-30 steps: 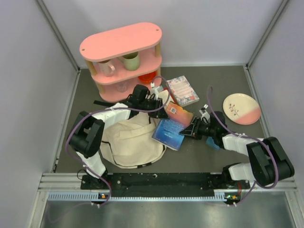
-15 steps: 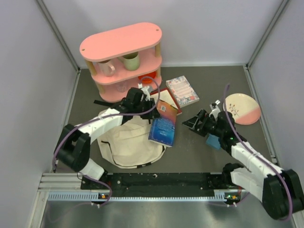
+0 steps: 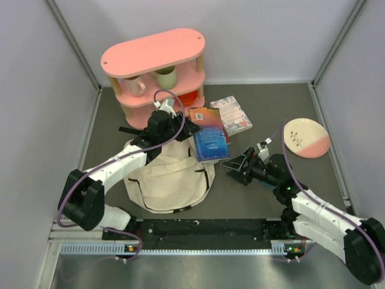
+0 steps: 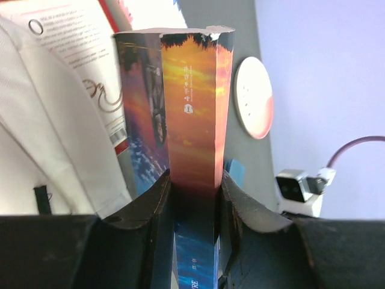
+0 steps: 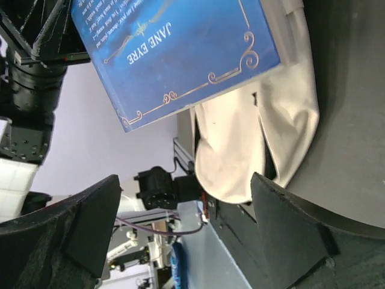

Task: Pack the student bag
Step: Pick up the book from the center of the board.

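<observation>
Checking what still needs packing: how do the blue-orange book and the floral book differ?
The blue-orange book is clamped in the left gripper by the student bag; the floral book lies flat on the table, ungripped. The blue-orange book is dark, the floral book pale pink. Both are closed.

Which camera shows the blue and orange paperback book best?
Top external: the blue and orange paperback book shows almost whole, held by the left gripper near the cream fabric backpack. Left wrist shows only its spine clamped between the fingers; right wrist shows a cropped corner of its blue cover.
</observation>
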Controlling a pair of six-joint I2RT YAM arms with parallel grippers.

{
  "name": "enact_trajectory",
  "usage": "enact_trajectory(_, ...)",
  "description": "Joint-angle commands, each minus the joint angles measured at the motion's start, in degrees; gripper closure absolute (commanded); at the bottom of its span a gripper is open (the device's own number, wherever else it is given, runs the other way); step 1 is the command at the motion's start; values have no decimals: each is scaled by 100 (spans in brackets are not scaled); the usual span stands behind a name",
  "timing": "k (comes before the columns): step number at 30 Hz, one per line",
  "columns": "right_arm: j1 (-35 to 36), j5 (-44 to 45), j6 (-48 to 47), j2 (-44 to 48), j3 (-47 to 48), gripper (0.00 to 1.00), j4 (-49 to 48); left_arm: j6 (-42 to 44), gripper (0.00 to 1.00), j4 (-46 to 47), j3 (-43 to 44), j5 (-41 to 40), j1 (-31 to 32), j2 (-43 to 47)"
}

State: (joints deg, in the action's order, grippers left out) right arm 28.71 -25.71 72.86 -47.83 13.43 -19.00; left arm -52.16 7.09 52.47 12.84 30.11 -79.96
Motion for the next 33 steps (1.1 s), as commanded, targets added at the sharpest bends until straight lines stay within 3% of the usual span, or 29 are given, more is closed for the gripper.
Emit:
enact_trajectory(1, 433, 514, 1008, -401, -130, 11, -1533, -795, 100, 1997, -52, -71, 13, 569)
enact_trajectory(10, 820, 1182, 1503, -1833, -174, 3, -4301, -1288, 100, 2701, -483, -282, 13, 789)
enact_trajectory(13, 890, 1384, 1573, -2202, -51, 2, -4576, -1358, 100, 2780, -597, -352, 21, 912)
enact_trajectory(23, 1383, 2113, 2136, -4153, 230, 1, -7000, -1551, 100, 2815, -676, -520, 30, 1044)
enact_trajectory(33, 1357, 2554, 1917, -4542, 529, 1, -7266, -1727, 100, 2798, -922, -555, 39, 1255)
